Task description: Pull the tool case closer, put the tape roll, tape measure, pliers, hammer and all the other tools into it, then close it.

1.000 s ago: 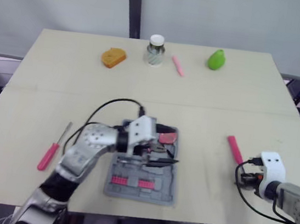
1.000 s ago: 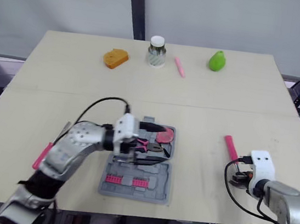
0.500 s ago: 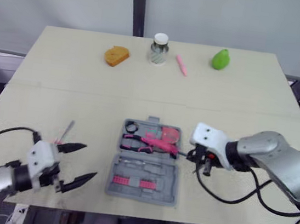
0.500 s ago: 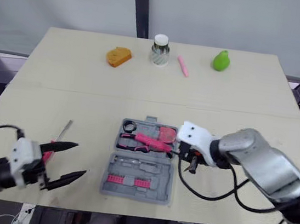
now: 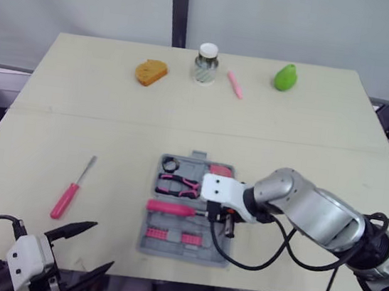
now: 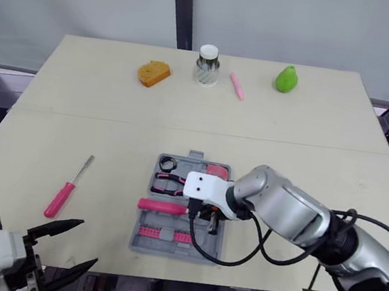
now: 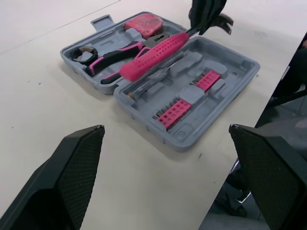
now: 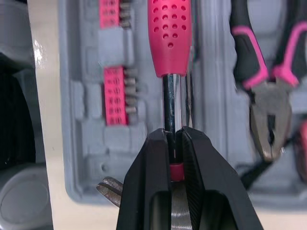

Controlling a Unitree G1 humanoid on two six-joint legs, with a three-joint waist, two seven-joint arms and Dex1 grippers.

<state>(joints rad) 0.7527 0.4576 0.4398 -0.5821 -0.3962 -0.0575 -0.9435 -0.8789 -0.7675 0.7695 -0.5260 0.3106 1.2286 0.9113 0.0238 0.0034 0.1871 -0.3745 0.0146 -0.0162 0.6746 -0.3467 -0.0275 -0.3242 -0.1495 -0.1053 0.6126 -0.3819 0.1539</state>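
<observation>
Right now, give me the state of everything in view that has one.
Tool case: open, laid flat.
Hammer: gripped by its shaft, over the case.
Right gripper: shut on the hammer.
Left gripper: open, empty.
Pliers: lying in the case.
Tape roll: in the case.
Screwdriver: on the table, outside the case.
Jar: upright, lid on.

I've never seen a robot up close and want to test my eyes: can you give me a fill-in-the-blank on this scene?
The right claw is shut on the pink-handled ____.
The black-and-pink ____ lie inside the tool case.
The pink-handled tool left of the case is a ____.
The left claw is ____.
Missing: hammer; pliers; screwdriver; open.
</observation>
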